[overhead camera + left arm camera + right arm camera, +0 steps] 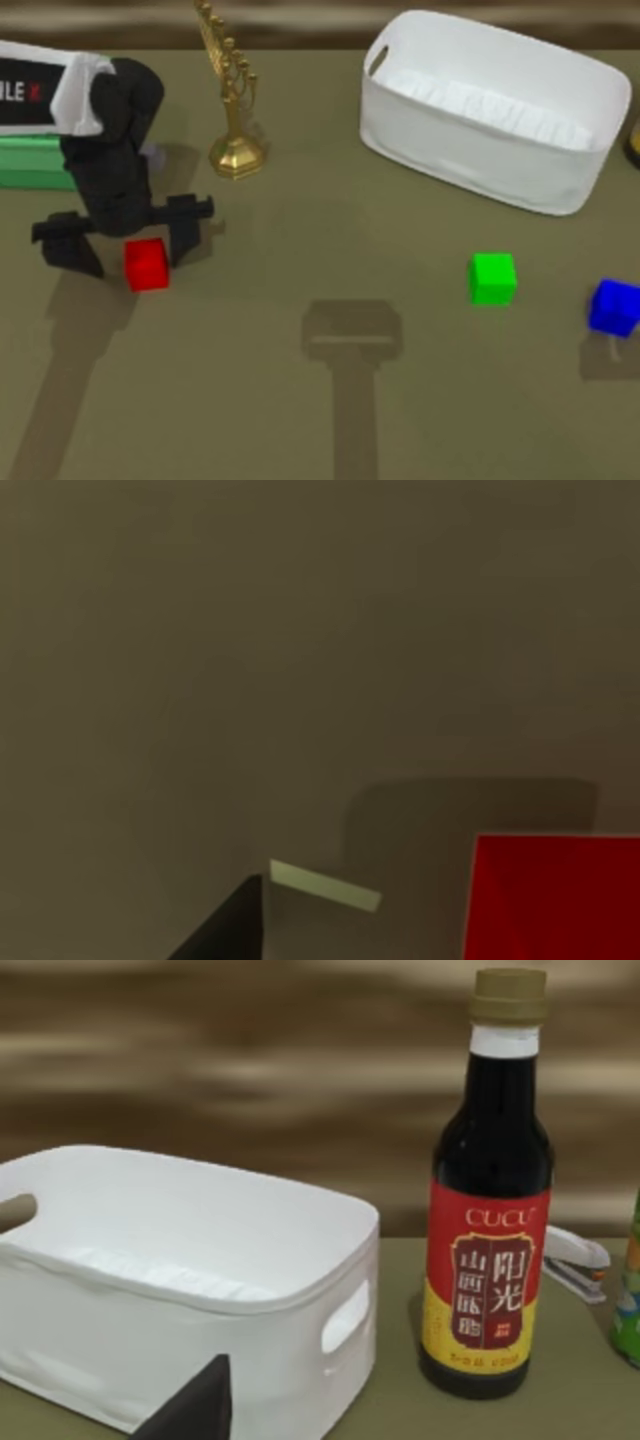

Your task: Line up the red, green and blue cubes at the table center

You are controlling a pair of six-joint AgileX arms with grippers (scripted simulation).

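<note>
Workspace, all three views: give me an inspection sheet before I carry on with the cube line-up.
Surface: olive-brown table, plain, only shadows at its centre.
Job's things: red cube at the left; green cube and blue cube at the right, apart, none lined up.
Clutter: gold candelabra, white basket, green box under the white left arm, soy sauce bottle, stapler.
Grippers: left hand low over the table, open, fingers either side of the red cube, not closed on it. Right hand not visible from above.
Cables: nothing seen.
Surroundings: brown streaked backdrop behind the table.
</note>
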